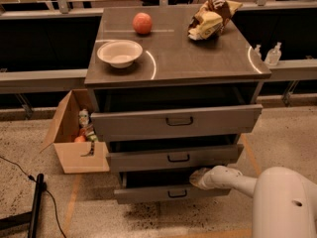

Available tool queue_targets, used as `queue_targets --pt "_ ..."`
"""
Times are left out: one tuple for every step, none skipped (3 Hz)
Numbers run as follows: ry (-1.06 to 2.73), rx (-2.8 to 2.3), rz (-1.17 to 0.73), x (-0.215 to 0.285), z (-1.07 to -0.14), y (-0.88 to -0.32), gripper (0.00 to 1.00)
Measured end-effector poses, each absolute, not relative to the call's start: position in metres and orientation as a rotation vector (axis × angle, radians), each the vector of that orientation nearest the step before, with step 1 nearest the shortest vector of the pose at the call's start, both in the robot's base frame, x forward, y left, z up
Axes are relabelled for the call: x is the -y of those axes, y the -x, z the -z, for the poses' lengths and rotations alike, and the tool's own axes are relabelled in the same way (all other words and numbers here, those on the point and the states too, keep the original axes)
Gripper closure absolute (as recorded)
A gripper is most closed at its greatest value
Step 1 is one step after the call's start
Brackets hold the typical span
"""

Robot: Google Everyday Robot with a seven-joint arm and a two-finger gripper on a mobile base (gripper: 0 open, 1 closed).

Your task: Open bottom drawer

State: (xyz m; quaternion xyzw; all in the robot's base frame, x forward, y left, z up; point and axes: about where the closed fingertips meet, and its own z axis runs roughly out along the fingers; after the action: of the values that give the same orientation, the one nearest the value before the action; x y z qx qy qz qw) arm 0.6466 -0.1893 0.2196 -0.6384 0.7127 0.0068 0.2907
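Note:
The bottom drawer (148, 194) is the lowest grey metal drawer of the cabinet, with a small dark loop handle (177, 194). It stands pulled out a little, with a dark gap above its front. My gripper (197, 178) is at the end of the white arm (233, 178), which comes in from the lower right. The gripper sits at the top edge of the bottom drawer, right of its handle, under the middle drawer (173, 157). The top drawer (176, 121) and the middle drawer also stand partly open.
On the cabinet top (198, 58) lie a white bowl (119, 52), a red apple (142, 23) and a crumpled snack bag (210, 18). An open cardboard box (74, 140) with items stands on the floor at the left. A black cable and stand (34, 202) lie at the lower left.

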Motion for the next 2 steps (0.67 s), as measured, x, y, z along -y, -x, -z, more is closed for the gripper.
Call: queue_targets --pt "1.692 -1.886 0.006 0.1825 -0.2117 -0.6525 1.00" --pt "1.702 -1.864 0.046 0.1753 -0.2026 -0.6543 1.00"
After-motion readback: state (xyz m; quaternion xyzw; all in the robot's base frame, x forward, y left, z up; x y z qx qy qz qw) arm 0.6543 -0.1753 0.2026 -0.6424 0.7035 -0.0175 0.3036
